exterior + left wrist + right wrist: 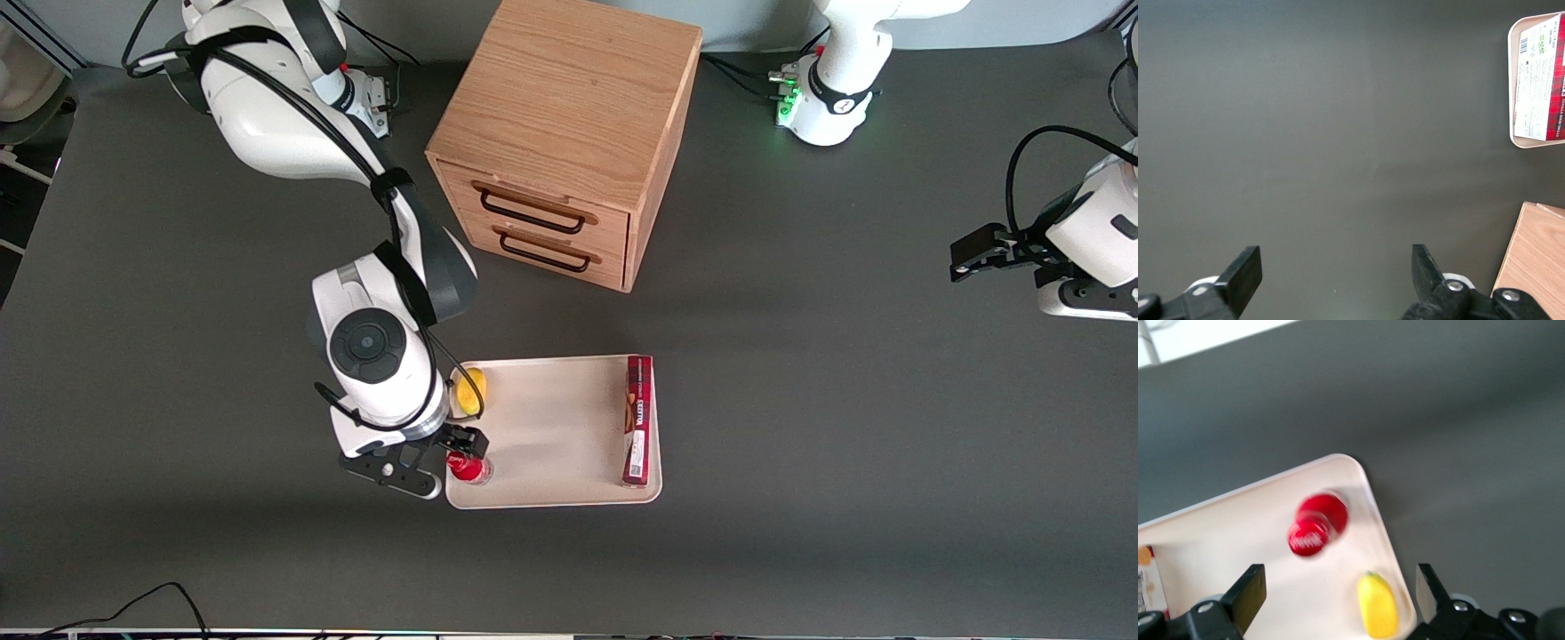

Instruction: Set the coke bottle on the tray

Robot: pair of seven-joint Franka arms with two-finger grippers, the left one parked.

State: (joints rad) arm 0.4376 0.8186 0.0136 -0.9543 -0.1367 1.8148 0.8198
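The coke bottle (468,467), small and red with a red cap, stands upright on the cream-beige tray (551,427), in the tray's corner nearest the front camera at the working arm's end. My right gripper (455,437) hovers over that end of the tray, just above the bottle and apart from it. In the right wrist view the gripper (1338,590) is open and empty, and the bottle (1317,523) stands free on the tray (1225,547). A yellow lemon (1378,607) lies off to one side on the tray.
The lemon (469,389) lies on the tray, farther from the front camera than the bottle. A long red box (637,420) lies along the tray's edge toward the parked arm. A wooden two-drawer cabinet (569,133) stands farther back. The left wrist view shows the tray's rim (1513,80) and the box (1541,80).
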